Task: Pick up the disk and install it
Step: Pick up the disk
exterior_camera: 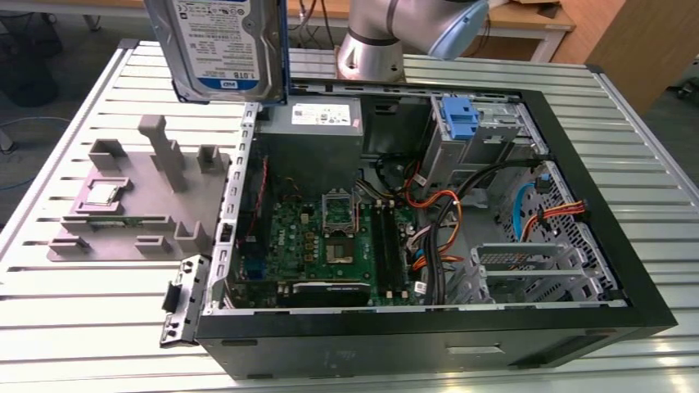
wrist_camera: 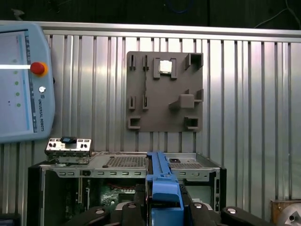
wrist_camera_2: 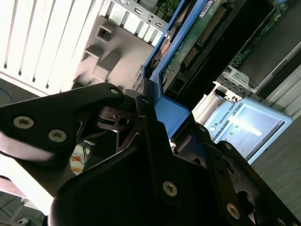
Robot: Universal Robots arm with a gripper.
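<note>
Your claw (wrist_camera_2: 170, 118) is clamped on the disk (exterior_camera: 218, 49); in both wrist views its black fingers (wrist_camera_2: 153, 141) close from 2 sides on the blue side rail (wrist_camera: 162, 181), so you have a firm hold and nothing slack in the jaws.

From the claw, the disk runs straight out along its long axis; in the second wrist view you look along its green circuit-board underside, away from the fingers. In the exterior view the disk hangs upright in the air, clear of everything, above the open computer case (exterior_camera: 437, 332), over its left end by the power supply. Its labelled face is turned to that camera.

The 1 relation that matters, as I judge it: the metal drive cages, 1 with a blue latch (exterior_camera: 459, 119), lie along the case wall on the exterior view's right, well apart from the disk.

On writing: the disk's white-and-blue label carries barcodes and dark print; the grey power supply (exterior_camera: 311, 115) has a white sticker; a teach pendant (wrist_camera: 19, 80) lies on the table. Beside the case, a grey fixture plate (exterior_camera: 131, 225) holds a small silver chip (exterior_camera: 101, 194).
</note>
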